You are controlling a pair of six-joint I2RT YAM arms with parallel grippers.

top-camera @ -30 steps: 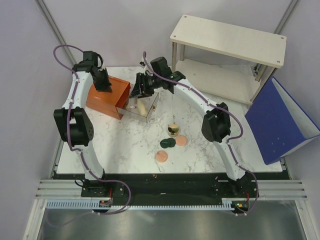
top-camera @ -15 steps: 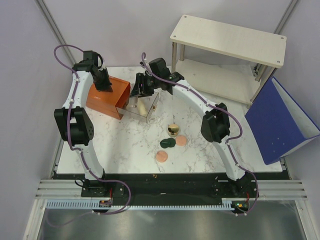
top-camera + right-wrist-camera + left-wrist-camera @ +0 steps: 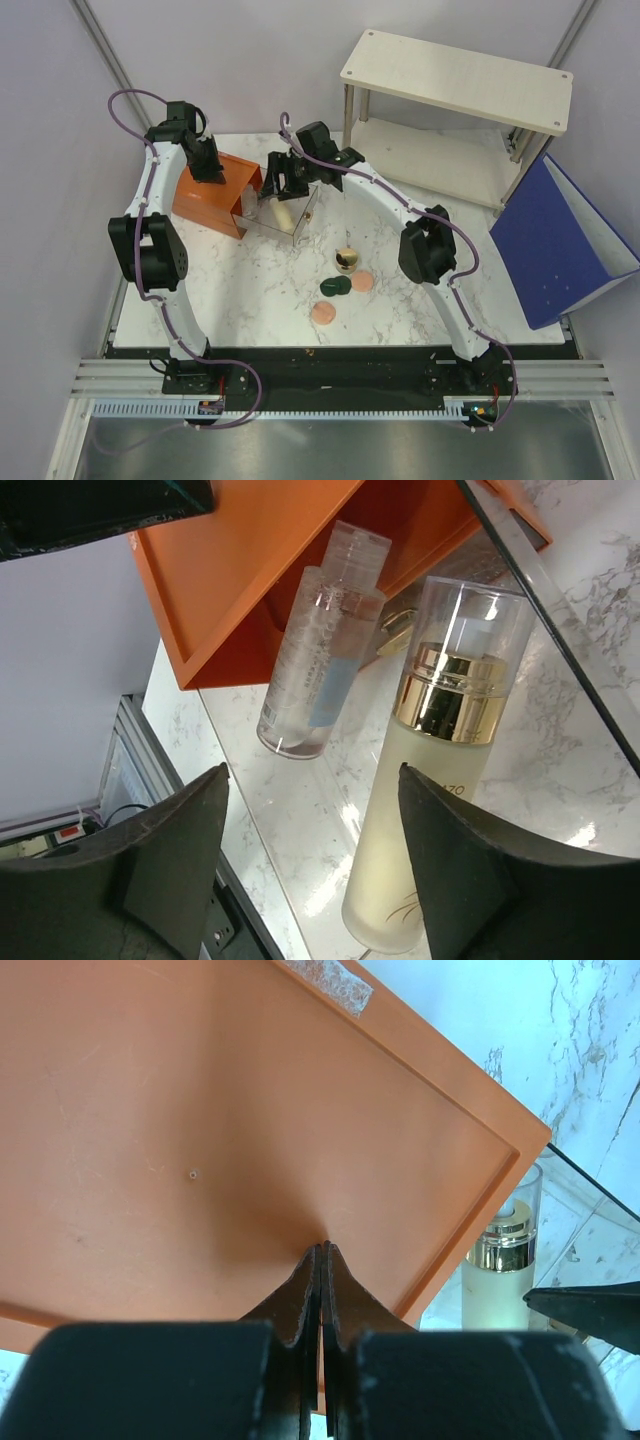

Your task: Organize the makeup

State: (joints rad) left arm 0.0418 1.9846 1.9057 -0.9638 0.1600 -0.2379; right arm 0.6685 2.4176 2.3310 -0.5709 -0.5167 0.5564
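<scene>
The cream bottle with gold cap and the clear tube lie in a clear drawer that sticks out of the orange-brown box. My right gripper is open and empty just above them, over the drawer. My left gripper is shut, its tips pressed on the box top; the bottle also shows in the left wrist view. On the table lie the gold-lidded jar, the dark green compact and two peach-pink discs.
A white two-level shelf stands at the back right. A blue folder-like box leans at the right edge. The marble table ends at a black rail near the arm bases.
My right gripper has shifted slightly left toward the orange-brown box, and the clear drawer has not moved. The left gripper has stayed pressed on the box.
</scene>
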